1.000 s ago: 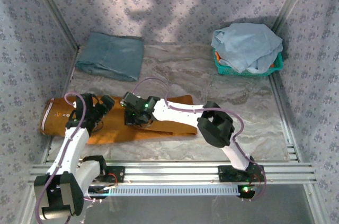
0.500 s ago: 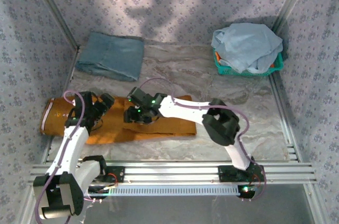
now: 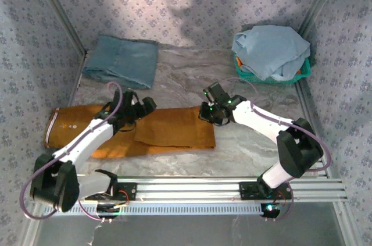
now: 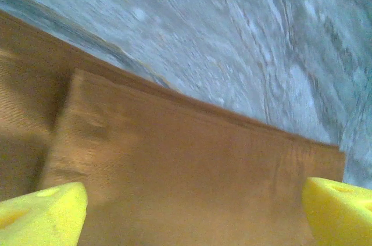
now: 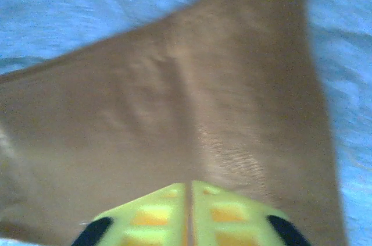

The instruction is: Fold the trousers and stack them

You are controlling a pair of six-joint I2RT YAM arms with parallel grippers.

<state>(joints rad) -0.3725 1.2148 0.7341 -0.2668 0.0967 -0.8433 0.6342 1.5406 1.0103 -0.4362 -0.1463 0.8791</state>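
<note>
The rust-orange trousers [image 3: 174,132] lie flat across the near-left table, with the pale-trimmed waistband [image 3: 55,127] at the left end. A doubled-over layer covers their right half. My left gripper [image 3: 142,106] hangs open over the trousers' far edge, by the left end of that layer. In the left wrist view its yellow pads [image 4: 43,211] stand wide apart above bare cloth [image 4: 192,153]. My right gripper [image 3: 208,112] is over the trousers' far right corner. Its fingers [image 5: 174,199] are pressed together above the cloth [image 5: 174,100], and I see nothing held in them.
A folded teal denim garment [image 3: 122,60] lies at the back left. A green basket [image 3: 256,77] at the back right holds a pale blue garment [image 3: 270,48]. Bare marbled table [image 3: 256,135] stretches right of the trousers. An aluminium rail [image 3: 186,188] runs along the near edge.
My right gripper has left the middle of the trousers and swung right to their right end, now shut. My left gripper has moved right and farther back along the trousers, still open.
</note>
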